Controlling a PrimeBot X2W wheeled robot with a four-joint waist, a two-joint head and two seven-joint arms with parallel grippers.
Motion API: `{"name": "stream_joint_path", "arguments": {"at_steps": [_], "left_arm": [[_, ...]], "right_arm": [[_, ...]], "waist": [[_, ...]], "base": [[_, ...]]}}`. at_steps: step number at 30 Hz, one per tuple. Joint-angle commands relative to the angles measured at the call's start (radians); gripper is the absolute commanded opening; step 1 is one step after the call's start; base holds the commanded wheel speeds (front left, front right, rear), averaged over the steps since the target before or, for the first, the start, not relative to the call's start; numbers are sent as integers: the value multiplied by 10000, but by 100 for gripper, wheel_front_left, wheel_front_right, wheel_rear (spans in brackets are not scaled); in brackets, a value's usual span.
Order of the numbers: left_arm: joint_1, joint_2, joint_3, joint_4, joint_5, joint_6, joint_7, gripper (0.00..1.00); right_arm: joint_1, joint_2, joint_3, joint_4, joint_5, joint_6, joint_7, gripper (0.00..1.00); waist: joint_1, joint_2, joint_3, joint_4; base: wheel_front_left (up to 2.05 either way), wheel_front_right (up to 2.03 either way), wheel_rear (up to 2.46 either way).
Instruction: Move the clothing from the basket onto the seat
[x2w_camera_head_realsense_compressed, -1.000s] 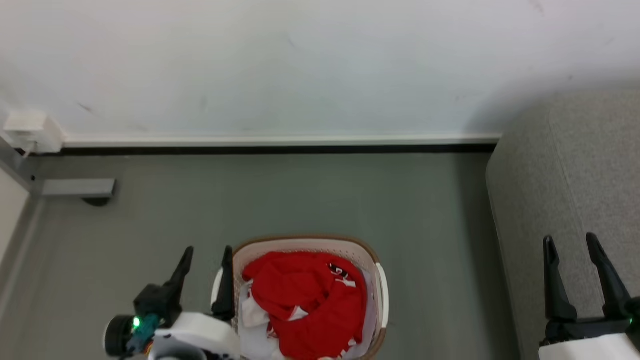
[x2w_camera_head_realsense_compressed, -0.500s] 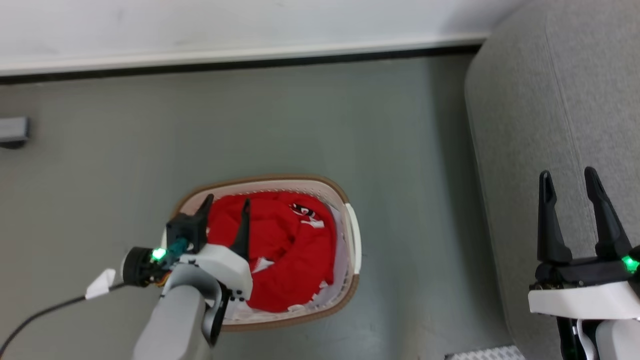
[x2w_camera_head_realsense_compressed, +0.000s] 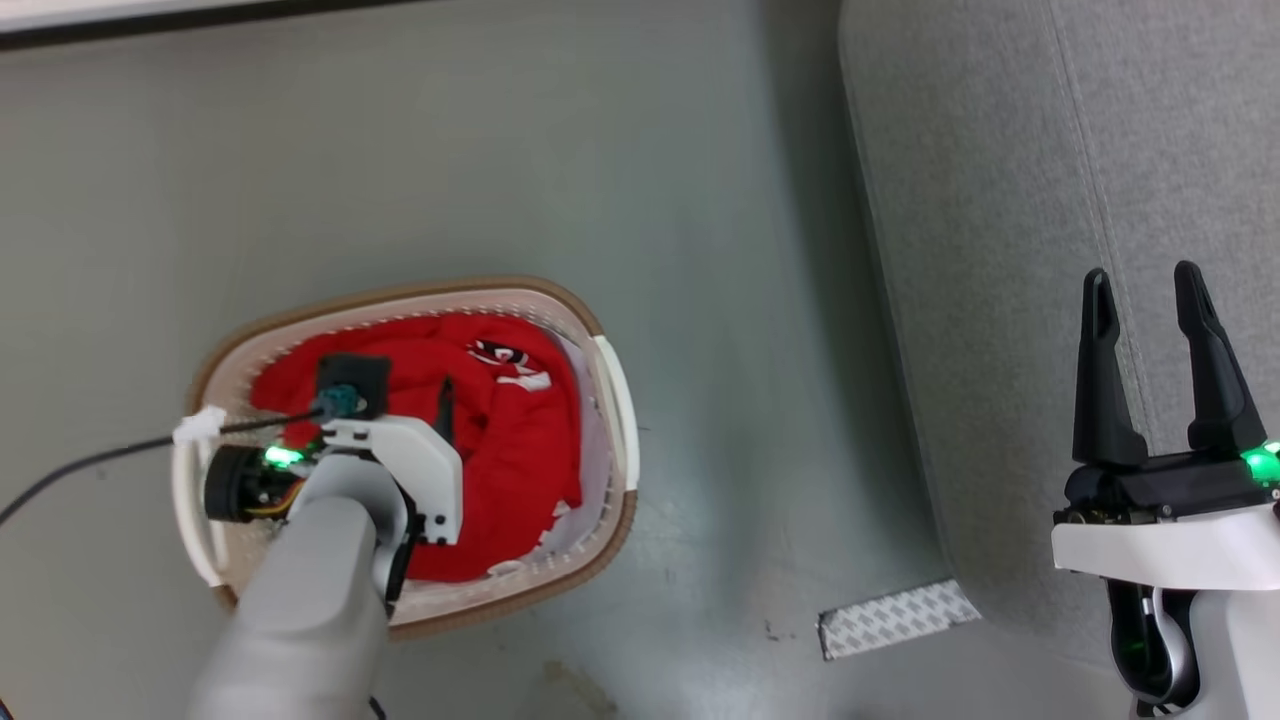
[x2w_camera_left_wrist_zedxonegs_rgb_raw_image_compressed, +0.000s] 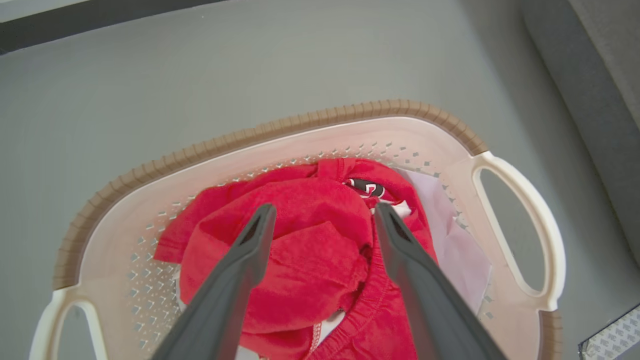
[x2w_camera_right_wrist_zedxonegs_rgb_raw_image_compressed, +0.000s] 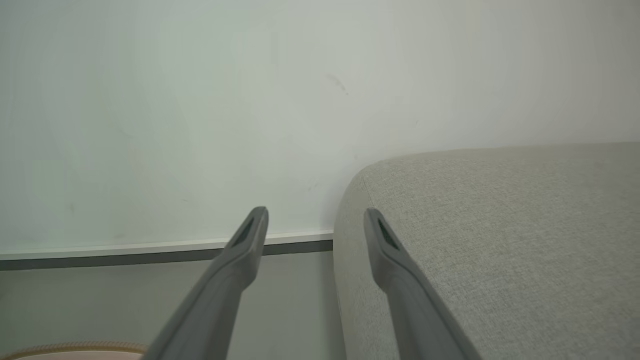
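Observation:
The basket (x2w_camera_head_realsense_compressed: 430, 290) stands on the grey floor, and in it lies the clothing (x2w_camera_head_realsense_compressed: 520, 440), a heap of red jerseys with a white-and-black print. My left gripper (x2w_camera_head_realsense_compressed: 400, 398) hangs over the heap, pointing down into it. In the left wrist view the left gripper (x2w_camera_left_wrist_zedxonegs_rgb_raw_image_compressed: 325, 209) is open, its fingers straddling a hump of the clothing (x2w_camera_left_wrist_zedxonegs_rgb_raw_image_compressed: 310, 260) just above it, inside the basket (x2w_camera_left_wrist_zedxonegs_rgb_raw_image_compressed: 280, 127). A bit of white cloth (x2w_camera_left_wrist_zedxonegs_rgb_raw_image_compressed: 460, 240) lies at the right wall. My right gripper (x2w_camera_head_realsense_compressed: 1142, 275) stands open and empty above the edge of the seat (x2w_camera_head_realsense_compressed: 1000, 250). The right wrist view shows the right gripper (x2w_camera_right_wrist_zedxonegs_rgb_raw_image_compressed: 316, 214) beside the seat (x2w_camera_right_wrist_zedxonegs_rgb_raw_image_compressed: 500, 225).
A white wall with a dark baseboard (x2w_camera_head_realsense_compressed: 150, 10) runs along the top. A patterned strip (x2w_camera_head_realsense_compressed: 895, 618) lies on the floor by the seat's corner. A black cable (x2w_camera_head_realsense_compressed: 80, 465) trails left from my left wrist. Bare floor (x2w_camera_head_realsense_compressed: 720, 300) separates basket and seat.
The head camera has tilted down, shifting the whole picture. My left gripper has moved from beside the basket's left handle to over the red heap, pointing down. The right gripper stays open.

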Motion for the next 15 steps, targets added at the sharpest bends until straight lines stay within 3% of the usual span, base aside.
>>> {"name": "stream_joint_path", "arguments": {"at_steps": [1,15], "left_arm": [[-174,129,-3,137,86,64,1,100],[-1206,808,-470,1483,345,-98,636,100]], "right_arm": [[-137,15,3,-42,114,-21,-34,100],[-523,14,146,-21,626,-21,-34,100]], "waist": [[-1,0,264,-233],[-1,0,1161,-628]], "base": [[0,0,0],[0,0,0]]}}
